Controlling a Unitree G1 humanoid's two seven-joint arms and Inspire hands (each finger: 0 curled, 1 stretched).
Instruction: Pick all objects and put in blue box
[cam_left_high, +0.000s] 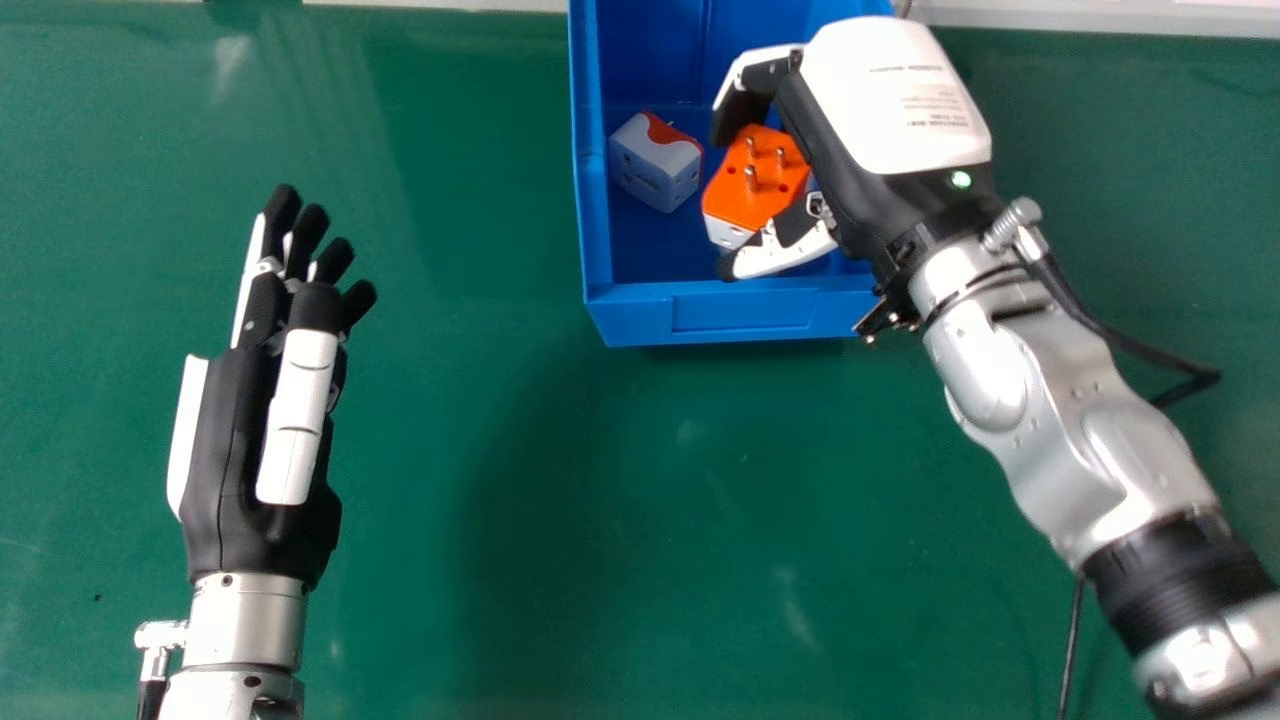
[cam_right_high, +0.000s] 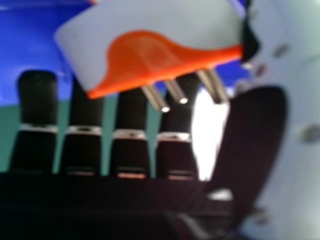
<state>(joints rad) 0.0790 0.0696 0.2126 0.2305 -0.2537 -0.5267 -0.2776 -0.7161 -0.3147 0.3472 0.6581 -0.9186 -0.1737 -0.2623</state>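
Over the blue box (cam_left_high: 748, 310) is my right hand (cam_left_high: 880, 110), its fingers bent on one side of an orange and white plug adapter (cam_left_high: 752, 185) and its thumb on the other. The adapter's metal pins face up. In the right hand view the adapter (cam_right_high: 165, 30) lies between the fingers and thumb of my right hand (cam_right_high: 255, 145), tilted, with its pins towards the palm. A white adapter with a red-orange patch (cam_left_high: 655, 165) rests inside the box, left of the held one. At the left, over the table, my left hand (cam_left_high: 255, 430) is open and holds nothing.
The green table (cam_left_high: 480, 500) extends around the box. A black cable (cam_left_high: 1140, 345) runs beside my right forearm, at the table's right side. A pale edge (cam_left_high: 1100, 17) lines the far side of the table.
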